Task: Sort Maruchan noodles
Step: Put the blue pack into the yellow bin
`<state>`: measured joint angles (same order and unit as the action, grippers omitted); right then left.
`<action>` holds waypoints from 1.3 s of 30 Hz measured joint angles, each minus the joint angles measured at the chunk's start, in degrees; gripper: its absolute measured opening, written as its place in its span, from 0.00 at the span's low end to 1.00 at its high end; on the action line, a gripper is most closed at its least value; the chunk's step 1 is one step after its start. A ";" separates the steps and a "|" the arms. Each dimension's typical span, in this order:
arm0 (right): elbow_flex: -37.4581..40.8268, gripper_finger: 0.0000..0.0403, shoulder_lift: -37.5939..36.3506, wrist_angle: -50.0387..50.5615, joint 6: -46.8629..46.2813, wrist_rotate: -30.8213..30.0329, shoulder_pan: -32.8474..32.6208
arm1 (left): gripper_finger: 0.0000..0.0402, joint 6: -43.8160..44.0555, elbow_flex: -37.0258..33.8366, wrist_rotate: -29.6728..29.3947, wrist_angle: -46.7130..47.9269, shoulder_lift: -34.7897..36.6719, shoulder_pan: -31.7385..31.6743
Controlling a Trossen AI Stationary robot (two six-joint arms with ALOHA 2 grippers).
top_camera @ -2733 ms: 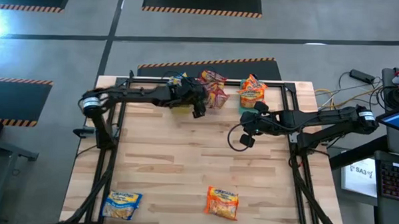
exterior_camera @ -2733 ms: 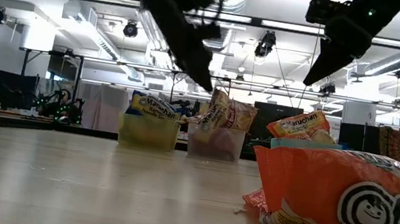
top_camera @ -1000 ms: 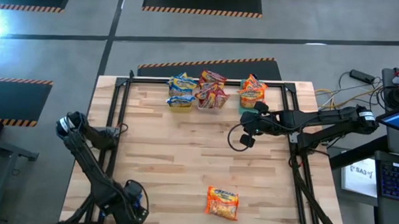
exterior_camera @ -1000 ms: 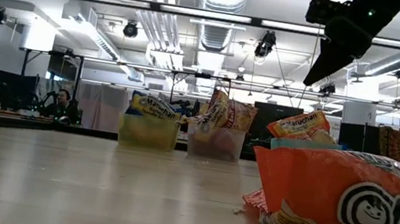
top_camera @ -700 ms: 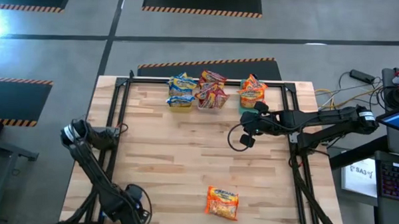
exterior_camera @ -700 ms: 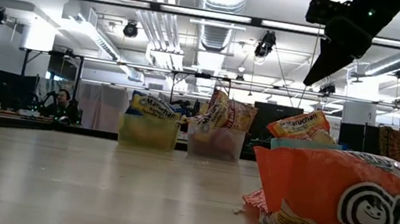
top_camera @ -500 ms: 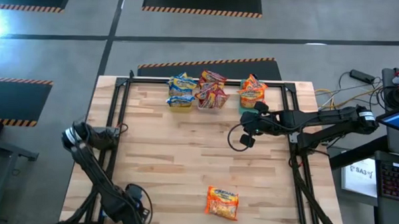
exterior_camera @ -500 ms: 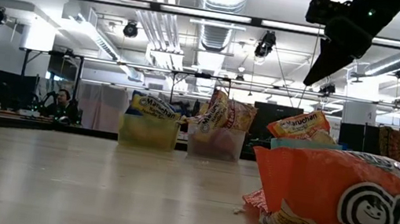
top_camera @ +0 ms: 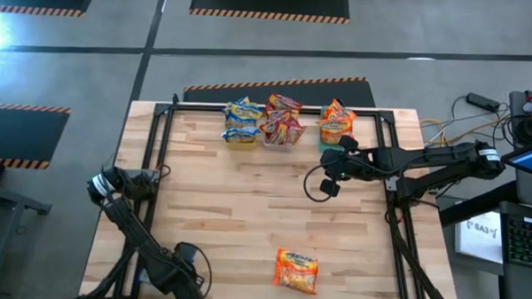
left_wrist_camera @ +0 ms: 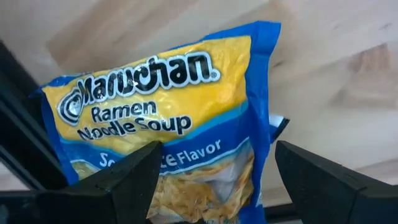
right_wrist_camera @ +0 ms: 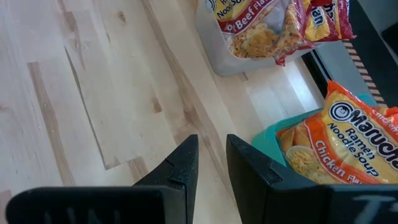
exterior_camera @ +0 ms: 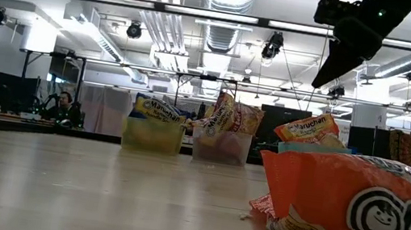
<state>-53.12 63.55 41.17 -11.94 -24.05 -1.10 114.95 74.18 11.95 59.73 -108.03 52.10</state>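
A blue-and-yellow Maruchan packet (left_wrist_camera: 168,124) lies flat on the table near its front left corner. My left gripper (left_wrist_camera: 217,149) hangs open just above the packet, pointing down with one finger over its middle and the other just past its edge; my left arm (top_camera: 183,275) hides it from above. An orange packet (top_camera: 295,270) lies flat near the front edge, right of centre. My right gripper (top_camera: 329,184) hovers over the table beside the green bin (top_camera: 330,145). Its fingers (right_wrist_camera: 180,168) stand a narrow gap apart with nothing between them.
Along the far edge stand a yellow bin with blue packets (top_camera: 240,124), a clear bin with red packets (top_camera: 282,120) and the green bin with orange packets (top_camera: 336,123). Black frame rails (top_camera: 150,163) run along both table sides. The table's middle (top_camera: 246,211) is bare wood.
My left gripper has sunk toward the blue-and-yellow packet at the front left corner and has tipped to point more steeply down, its fingers staying apart. The packets have not moved.
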 joint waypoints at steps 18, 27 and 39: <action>0.00 0.18 0.00 0.00 0.00 0.00 0.00 | 0.74 -36.43 -0.07 -23.26 0.16 -0.56 -20.68; 0.00 0.18 0.00 -0.02 0.00 0.02 0.02 | 0.74 -60.95 -0.20 -34.21 -9.05 -0.71 -36.39; 0.00 0.18 0.00 0.02 0.00 0.00 0.00 | 0.74 -70.57 2.38 -39.99 -9.90 2.02 -40.01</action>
<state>-53.12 63.55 41.18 -11.94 -24.05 -1.10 44.38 76.56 -28.03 49.83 -106.00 12.10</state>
